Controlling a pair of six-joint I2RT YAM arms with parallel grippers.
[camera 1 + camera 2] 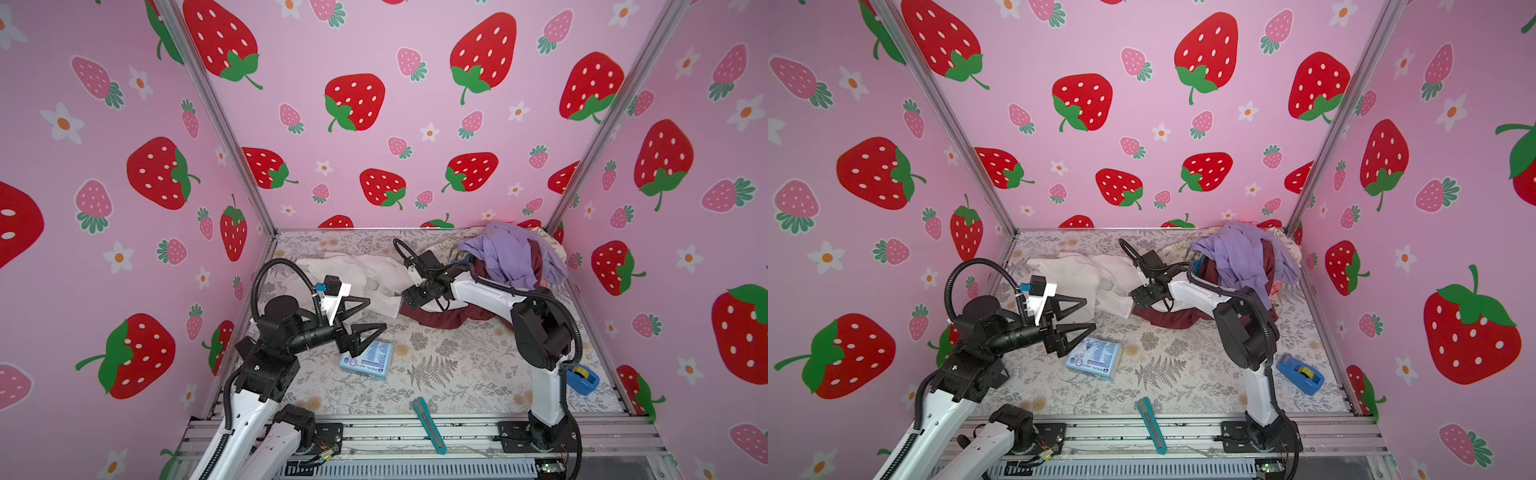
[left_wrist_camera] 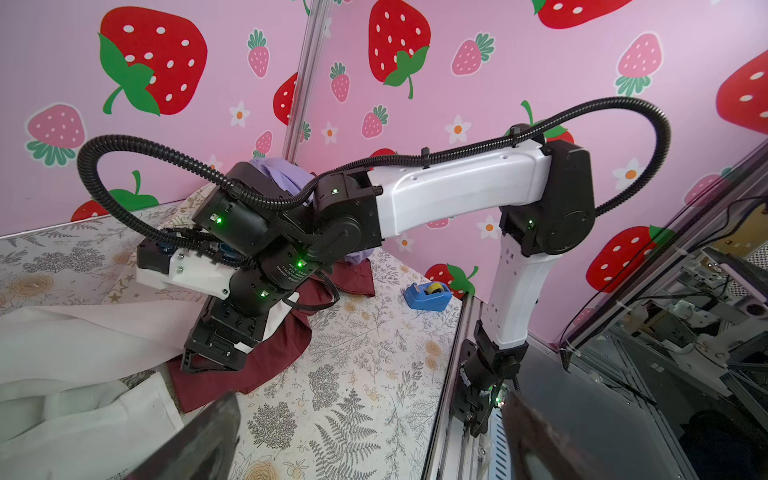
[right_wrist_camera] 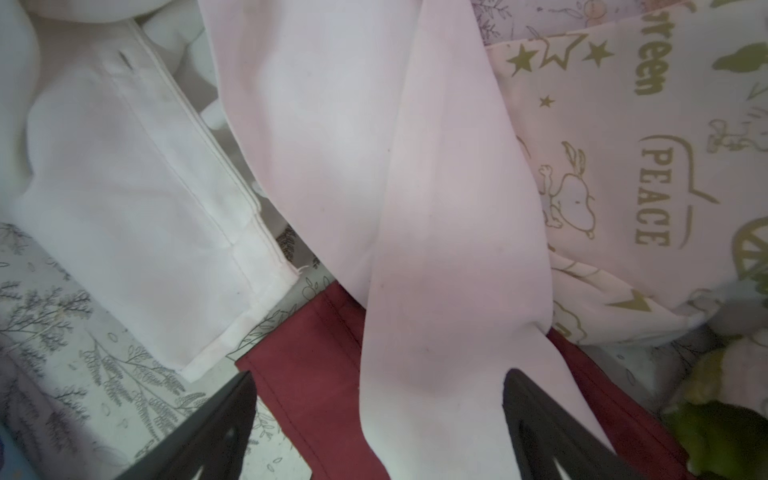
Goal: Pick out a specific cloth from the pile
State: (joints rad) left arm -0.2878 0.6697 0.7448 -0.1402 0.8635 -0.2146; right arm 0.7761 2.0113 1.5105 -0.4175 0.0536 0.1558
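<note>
The cloth (image 1: 353, 272), a plain off-white garment with seams, lies spread at the back, left of the pile (image 1: 513, 257) of lavender, maroon and printed cream clothes. My right gripper (image 1: 412, 302) points down where the cloth meets the pile's maroon fabric (image 3: 307, 374). In the right wrist view the right gripper (image 3: 380, 374) is open, and a loose strip of the cloth (image 3: 415, 270) lies between its fingers, unpinched. My left gripper (image 1: 376, 313) hovers open and empty near the cloth's front edge. In the left wrist view its fingers (image 2: 208, 440) frame bare table.
A blue packet (image 1: 368, 359) lies just under the left gripper. A teal utility knife (image 1: 430, 424) rests on the front rail. A blue tape dispenser (image 1: 582, 378) sits to the right of the right arm. Strawberry-print walls close three sides. Printed cream fabric (image 3: 623, 166) borders the cloth.
</note>
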